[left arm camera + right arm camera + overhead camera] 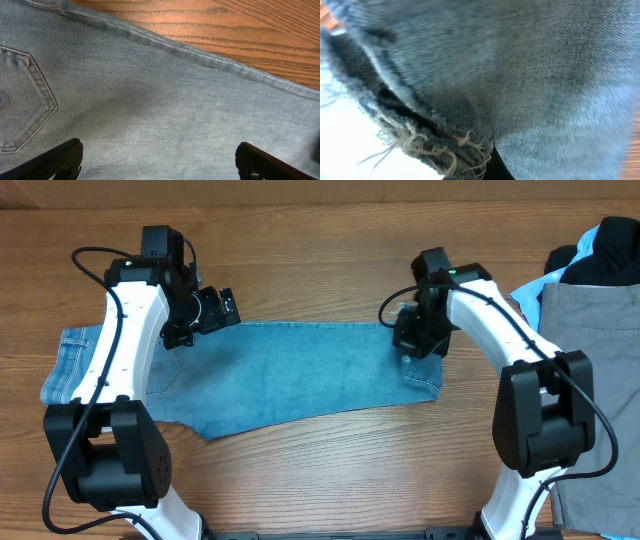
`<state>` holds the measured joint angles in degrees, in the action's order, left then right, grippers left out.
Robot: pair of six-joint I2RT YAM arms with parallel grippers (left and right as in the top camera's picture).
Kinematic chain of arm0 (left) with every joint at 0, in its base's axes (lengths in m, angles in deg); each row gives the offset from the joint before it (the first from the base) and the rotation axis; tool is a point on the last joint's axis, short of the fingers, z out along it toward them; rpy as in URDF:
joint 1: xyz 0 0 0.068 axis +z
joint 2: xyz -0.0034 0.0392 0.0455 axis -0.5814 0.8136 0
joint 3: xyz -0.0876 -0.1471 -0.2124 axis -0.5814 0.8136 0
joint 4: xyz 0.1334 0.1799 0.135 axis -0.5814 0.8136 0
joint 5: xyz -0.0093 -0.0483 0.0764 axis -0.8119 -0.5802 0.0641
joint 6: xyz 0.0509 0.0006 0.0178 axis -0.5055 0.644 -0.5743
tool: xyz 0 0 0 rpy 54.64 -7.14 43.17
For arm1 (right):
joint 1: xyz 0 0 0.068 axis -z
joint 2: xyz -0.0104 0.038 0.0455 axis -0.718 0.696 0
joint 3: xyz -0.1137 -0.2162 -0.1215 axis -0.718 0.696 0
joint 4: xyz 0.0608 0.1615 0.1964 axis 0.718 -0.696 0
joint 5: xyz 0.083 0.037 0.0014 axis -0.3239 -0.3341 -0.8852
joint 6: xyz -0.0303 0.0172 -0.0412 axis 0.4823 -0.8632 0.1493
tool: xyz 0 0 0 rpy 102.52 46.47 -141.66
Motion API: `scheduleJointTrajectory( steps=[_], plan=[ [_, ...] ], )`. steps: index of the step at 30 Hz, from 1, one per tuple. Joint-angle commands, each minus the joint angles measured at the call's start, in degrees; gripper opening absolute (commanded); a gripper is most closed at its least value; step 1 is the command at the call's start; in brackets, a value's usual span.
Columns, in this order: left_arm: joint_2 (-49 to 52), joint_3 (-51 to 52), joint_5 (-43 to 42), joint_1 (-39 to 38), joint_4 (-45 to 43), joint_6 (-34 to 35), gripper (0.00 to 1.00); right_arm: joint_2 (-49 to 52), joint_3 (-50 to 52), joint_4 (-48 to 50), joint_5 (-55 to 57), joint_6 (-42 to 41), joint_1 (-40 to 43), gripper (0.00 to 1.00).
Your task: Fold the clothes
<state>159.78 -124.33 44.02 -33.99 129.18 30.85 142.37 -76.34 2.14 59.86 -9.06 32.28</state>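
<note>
The light-blue denim jeans (300, 375) lie flat across the table, waist at the left, frayed hems at the right. My left gripper (175, 335) hovers over the upper edge near the seat. In the left wrist view it (159, 160) is open, its fingers wide apart well above the denim (150, 100), beside a stitched back pocket (25, 100). My right gripper (415, 350) is at the hem end. In the right wrist view the frayed hem (435, 145) is bunched against a dark finger (497, 167), and denim fills the frame.
Grey trousers (595, 380) lie at the right edge of the table, with a black garment (610, 260) and a pale blue one (530, 285) behind them. Bare wooden table (320, 470) shows in front of the jeans.
</note>
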Motion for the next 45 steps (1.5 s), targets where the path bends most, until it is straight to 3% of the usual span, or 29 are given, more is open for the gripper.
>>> scheduleJointTrajectory(
  steps=[1,9,16,21,35,37,40,45],
  plan=[
    [-1.51,0.24,0.81,-0.48,-0.22,0.15,1.00,-2.12,-1.51,0.42,-4.17,1.88,-2.82,0.04],
    [-1.51,0.28,0.81,-0.52,-0.15,0.15,1.00,-1.88,-0.63,0.90,-4.09,1.84,-8.22,0.04],
    [-1.51,0.31,0.81,-0.52,0.09,0.15,1.00,-1.33,0.87,2.36,-4.11,1.62,-8.46,0.04],
    [-1.51,0.31,0.81,-0.52,0.09,0.15,1.00,0.04,0.87,3.28,-4.15,1.42,-8.57,0.10],
    [-1.51,0.33,0.79,-0.52,0.26,0.13,1.00,0.26,0.87,5.05,-8.83,1.20,-9.73,0.10],
    [-1.51,0.35,0.76,-0.52,0.26,0.15,1.00,0.26,0.87,5.07,-8.83,1.20,-10.34,0.13],
    [-1.51,0.33,0.79,-0.52,0.44,0.15,1.00,0.26,0.87,5.09,-8.83,1.20,-10.93,0.25],
    [-1.51,0.35,0.79,-0.52,0.72,0.13,1.00,0.26,0.85,5.38,-8.87,-0.11,-11.41,0.31]
  ],
)
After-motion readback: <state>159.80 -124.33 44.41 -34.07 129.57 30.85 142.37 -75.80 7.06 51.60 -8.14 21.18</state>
